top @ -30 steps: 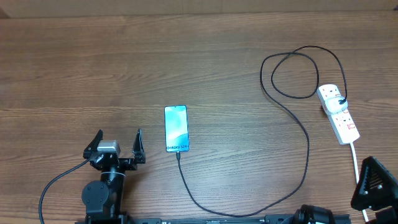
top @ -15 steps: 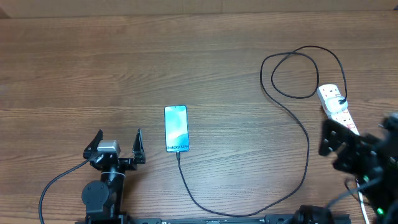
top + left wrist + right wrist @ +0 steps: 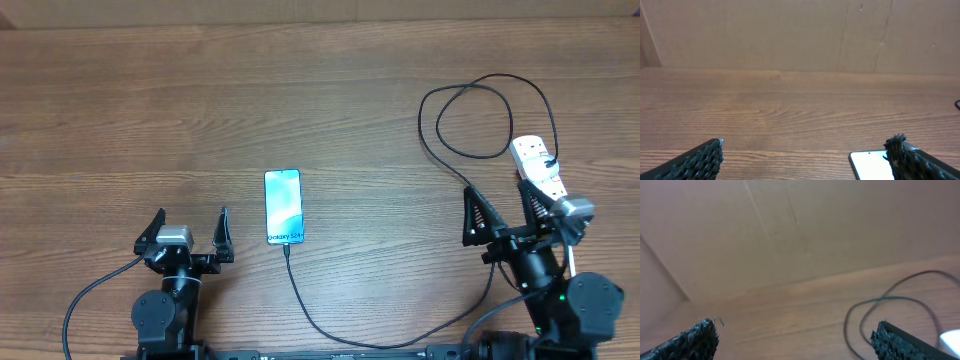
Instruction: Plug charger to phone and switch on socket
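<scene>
Mostly a brown wood-grain surface point(image 3: 200, 100), with a plain beige wall point(image 3: 790, 35) behind. Wide open and empty stand the left black two-finger tool point(image 3: 191, 214) and the right tool point(image 3: 495, 188). The white elongated power strip point(image 3: 530, 155) lies at the right; the thin black charger cable point(image 3: 293, 280) reaches the slim blue-screen phone point(image 3: 283, 207) at the centre.

Bare desk point(image 3: 150, 100) at left and far side; crowded at right.
Phone point(image 3: 283, 206) mid-desk; charger point(image 3: 494, 240) trailing to the near edge, then looping up to the socket point(image 3: 535, 160), partly hidden by the right tool point(image 3: 502, 212).
</scene>
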